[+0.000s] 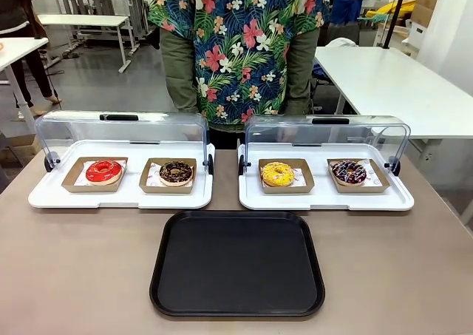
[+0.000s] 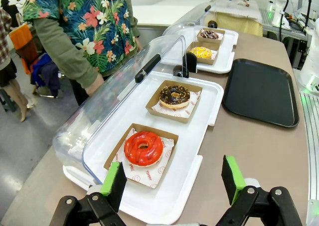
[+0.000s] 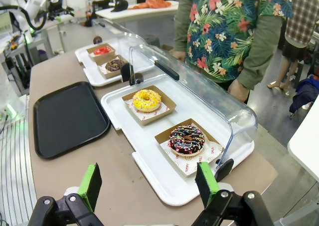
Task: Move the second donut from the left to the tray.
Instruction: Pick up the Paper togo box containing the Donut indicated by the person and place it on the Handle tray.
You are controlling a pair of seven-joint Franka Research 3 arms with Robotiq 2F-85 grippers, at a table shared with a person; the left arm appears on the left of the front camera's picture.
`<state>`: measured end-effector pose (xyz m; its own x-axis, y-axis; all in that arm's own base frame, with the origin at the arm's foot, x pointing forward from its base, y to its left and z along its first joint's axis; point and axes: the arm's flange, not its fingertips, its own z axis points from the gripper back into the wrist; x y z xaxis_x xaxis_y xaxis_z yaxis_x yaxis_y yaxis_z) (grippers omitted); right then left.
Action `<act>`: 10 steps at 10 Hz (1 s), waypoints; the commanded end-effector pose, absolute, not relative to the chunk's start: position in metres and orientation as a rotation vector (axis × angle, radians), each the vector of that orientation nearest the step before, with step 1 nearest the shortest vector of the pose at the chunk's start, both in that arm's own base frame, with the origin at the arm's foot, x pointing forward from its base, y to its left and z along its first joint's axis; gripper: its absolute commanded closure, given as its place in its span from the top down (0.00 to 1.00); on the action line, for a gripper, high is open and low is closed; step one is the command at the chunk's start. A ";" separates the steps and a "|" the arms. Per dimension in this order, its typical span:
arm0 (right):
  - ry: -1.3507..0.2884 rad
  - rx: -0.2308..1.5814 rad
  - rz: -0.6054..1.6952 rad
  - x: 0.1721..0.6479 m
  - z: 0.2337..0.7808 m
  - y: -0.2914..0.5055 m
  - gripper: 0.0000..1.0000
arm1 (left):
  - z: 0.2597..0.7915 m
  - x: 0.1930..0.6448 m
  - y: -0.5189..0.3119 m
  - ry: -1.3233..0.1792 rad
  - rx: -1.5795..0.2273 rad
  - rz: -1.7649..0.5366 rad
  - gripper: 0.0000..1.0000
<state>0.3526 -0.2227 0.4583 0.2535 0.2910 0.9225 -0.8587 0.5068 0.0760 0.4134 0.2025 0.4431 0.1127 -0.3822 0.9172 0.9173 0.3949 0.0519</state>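
I see my left gripper (image 2: 174, 178) from its wrist camera. Its two green fingers are spread wide apart and there is nothing between them. My right gripper (image 3: 148, 182) looks the same in its own camera: wide apart, holding nothing.

Just past the left fingers is the left white tray (image 2: 212, 99). The red donut (image 2: 143, 147) sits on it in a small brown box. Next to that, in its own brown cardboard box (image 1: 153, 184) with white paper, is the second donut from the left (image 1: 176, 172). It is dark chocolate with tiny light sprinkles. It lies flat in its box, and no gripper or hand is touching it.

Just past the right fingers is the right white tray (image 3: 149, 178). It holds the dark donut with pink and white drizzle (image 3: 186, 139) and the yellow donut (image 3: 146, 100), each in a brown box.

Both white trays have clear lids (image 1: 118, 128) tipped up and back on the far side.

The tray (image 1: 236, 265) is big, flat and black. It lies on the table (image 1: 74, 276) nearer to me, in the middle, just in front of the two white trays.

A person in a flowery shirt (image 1: 236, 46) stands at the far side of the table.
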 end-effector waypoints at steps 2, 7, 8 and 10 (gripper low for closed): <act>-1.054 0.670 0.874 0.354 0.460 -0.223 1.00 | 0.445 0.413 0.203 -1.055 -0.635 -1.059 1.00; -1.054 0.670 0.874 0.354 0.460 -0.223 1.00 | 0.445 0.413 0.203 -1.055 -0.635 -1.059 1.00; -1.054 0.670 0.874 0.354 0.460 -0.223 1.00 | 0.445 0.413 0.203 -1.055 -0.635 -1.059 1.00; -1.054 0.670 0.874 0.354 0.460 -0.223 1.00 | 0.445 0.413 0.203 -1.055 -0.635 -1.059 1.00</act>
<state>0.3526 -0.2227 0.4583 0.2535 0.2910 0.9225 -0.8587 0.5068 0.0761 0.4134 0.2025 0.4431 0.1127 -0.3822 0.9172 0.9173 0.3949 0.0519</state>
